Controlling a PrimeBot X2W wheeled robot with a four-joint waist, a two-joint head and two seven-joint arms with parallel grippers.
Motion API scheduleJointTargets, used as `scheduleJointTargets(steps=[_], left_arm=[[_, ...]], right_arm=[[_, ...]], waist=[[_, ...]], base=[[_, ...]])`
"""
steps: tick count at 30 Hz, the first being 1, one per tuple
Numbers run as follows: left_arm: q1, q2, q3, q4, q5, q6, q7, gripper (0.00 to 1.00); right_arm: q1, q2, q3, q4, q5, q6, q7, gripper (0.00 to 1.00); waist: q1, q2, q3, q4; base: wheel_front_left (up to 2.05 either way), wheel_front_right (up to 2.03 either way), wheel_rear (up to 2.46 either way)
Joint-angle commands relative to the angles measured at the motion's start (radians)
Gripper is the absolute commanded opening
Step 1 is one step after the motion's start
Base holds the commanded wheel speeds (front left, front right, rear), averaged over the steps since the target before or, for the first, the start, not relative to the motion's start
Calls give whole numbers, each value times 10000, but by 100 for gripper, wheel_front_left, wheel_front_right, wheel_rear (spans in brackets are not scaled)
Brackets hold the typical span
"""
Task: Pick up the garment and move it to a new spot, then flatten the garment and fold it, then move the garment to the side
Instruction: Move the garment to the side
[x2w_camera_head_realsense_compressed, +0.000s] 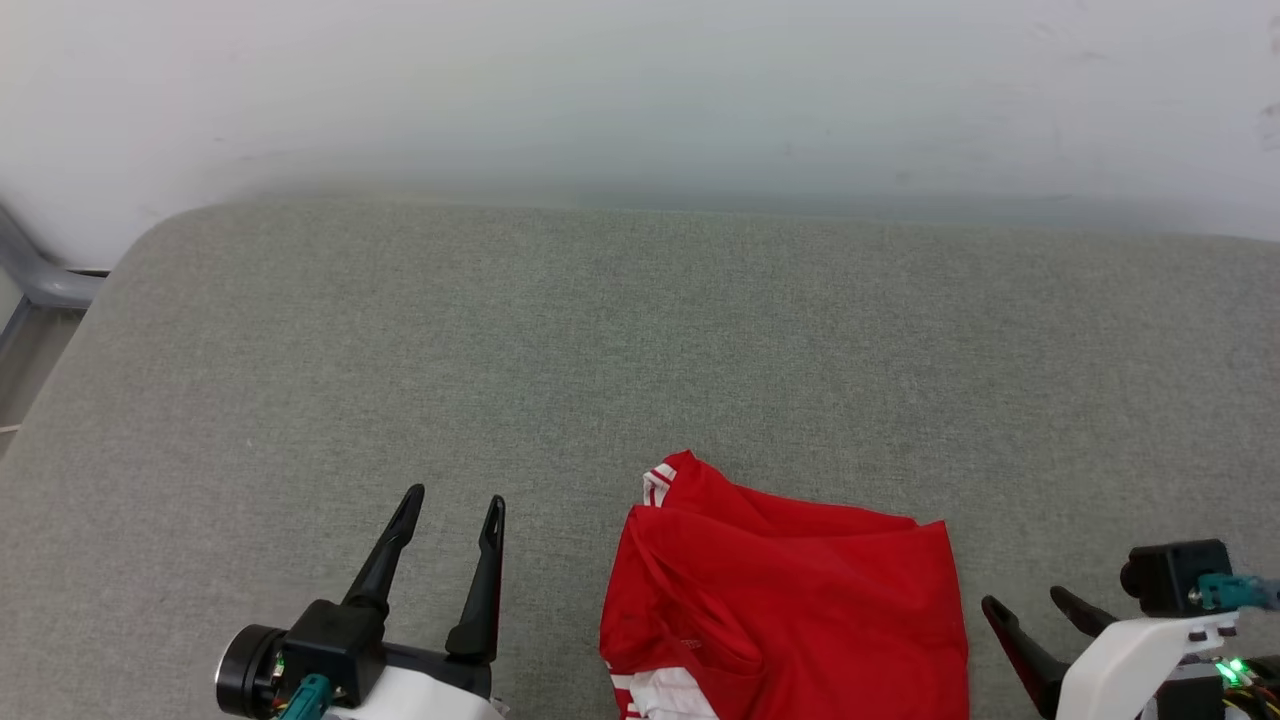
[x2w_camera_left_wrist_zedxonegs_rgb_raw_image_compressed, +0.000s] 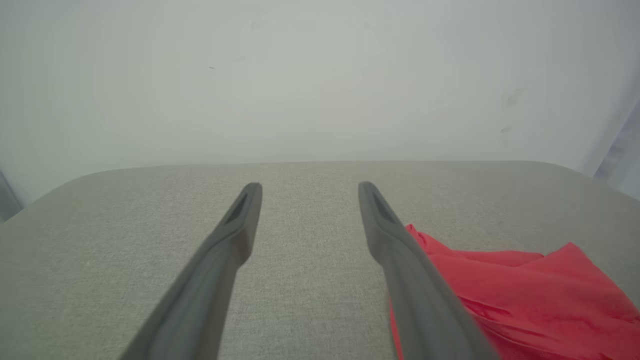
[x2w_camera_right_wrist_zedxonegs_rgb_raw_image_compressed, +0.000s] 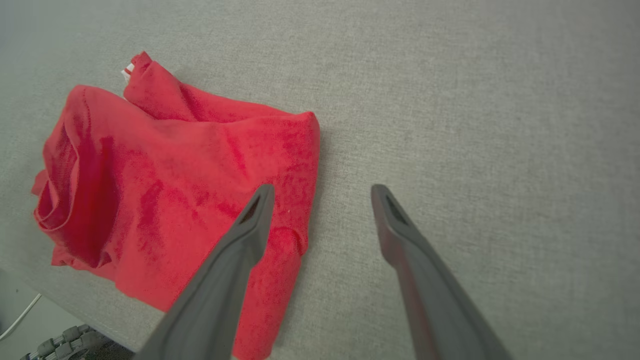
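Your left gripper (x2w_camera_head_realsense_compressed: 455, 497) sits at the lower left of the head view with its two dark fingers spread wide and nothing between them. They point up the frame over bare fabric, just left of the garment. Your right gripper (x2w_camera_head_realsense_compressed: 1024, 600) is at the lower right, also spread and empty. In its wrist view one finger overlaps the cloth's right border and the other is over bare surface. Whether that finger touches the cloth, you cannot tell.

Between the two grippers, at the lower centre of the head view, lies the red jersey shirt (x2w_camera_head_realsense_compressed: 790, 600). It is doubled over itself in soft, uneven layers, with striped trim (x2w_camera_head_realsense_compressed: 657, 482) poking out at its upper left corner and more white-and-red trim at the bottom edge. No lettering shows. Flanking it with released jaws likely keeps either side within reach.

This lie fits a loose heap waiting to be carried, and equally a rough fold already set down. The pictures do not settle which.

The grey upholstered surface (x2w_camera_head_realsense_compressed: 640, 330) runs wide towards the pale wall (x2w_camera_head_realsense_compressed: 640, 90) at the top. A grey metal frame (x2w_camera_head_realsense_compressed: 30, 270) sits at the far left. The shirt is close to the surface's near edge, so cloth could slip over it.
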Motion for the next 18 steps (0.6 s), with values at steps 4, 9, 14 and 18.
scheduleJointTargets(steps=[4,9,14,18], left_arm=[[-247,46,-202,-48,129,-21,-21,100],[-496,88,-405,-60,118,-21,-21,100],[-704,117,-518,-51,117,-21,-21,100],[-817,114,-554,-64,127,-22,-21,100]], right_arm=[[19,68,-159,-786,721,-5,2786,100],[-312,198,-223,-1092,587,-5,4601,100],[-700,442,-83,-814,224,-5,5349,100],[-984,493,52,-410,-135,-5,5459,100]], waist=[[0,0,238,115],[0,0,506,359],[0,0,807,668],[0,0,1016,872]], base=[[0,0,0],[0,0,0],[0,0,0],[0,0,0]])
